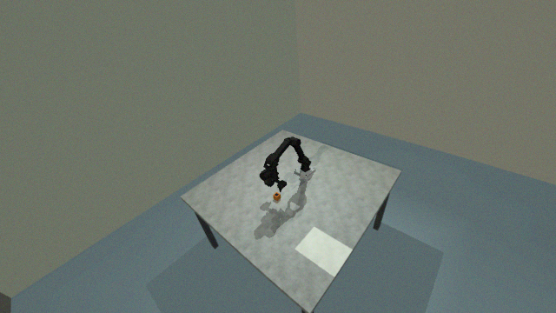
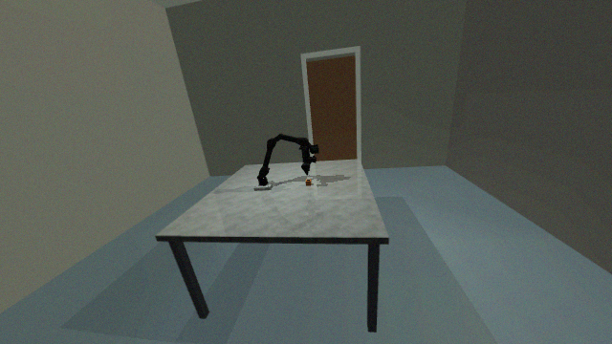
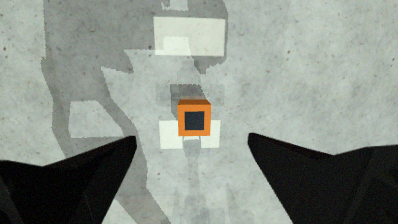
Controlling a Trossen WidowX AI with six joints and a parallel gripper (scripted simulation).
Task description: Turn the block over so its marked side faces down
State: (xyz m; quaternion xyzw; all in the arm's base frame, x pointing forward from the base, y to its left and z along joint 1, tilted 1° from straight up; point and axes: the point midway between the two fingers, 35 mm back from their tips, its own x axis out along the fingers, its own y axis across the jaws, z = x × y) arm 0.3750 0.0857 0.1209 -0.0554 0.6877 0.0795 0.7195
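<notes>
My gripper (image 3: pixel 193 140) hangs wide open and empty above the block (image 3: pixel 194 118). It looks small, rigid and light; I would pinch 2 opposite orange sides, leaving the dark marked top free.

arm (image 2: pixel 283 139) arched over table (image 2: pixel 268 225) | tool (image 2: pixel 305 170) above orange block (image 2: pixel 308 182) | door (image 2: pixel 332 107) behind

The arm (image 1: pixel 278 157) is matte black all over, built of chunky faceted links; it sits on a small pale grey base plate (image 1: pixel 309 174); the fingers are black, angular wedges tapering to points.
</notes>
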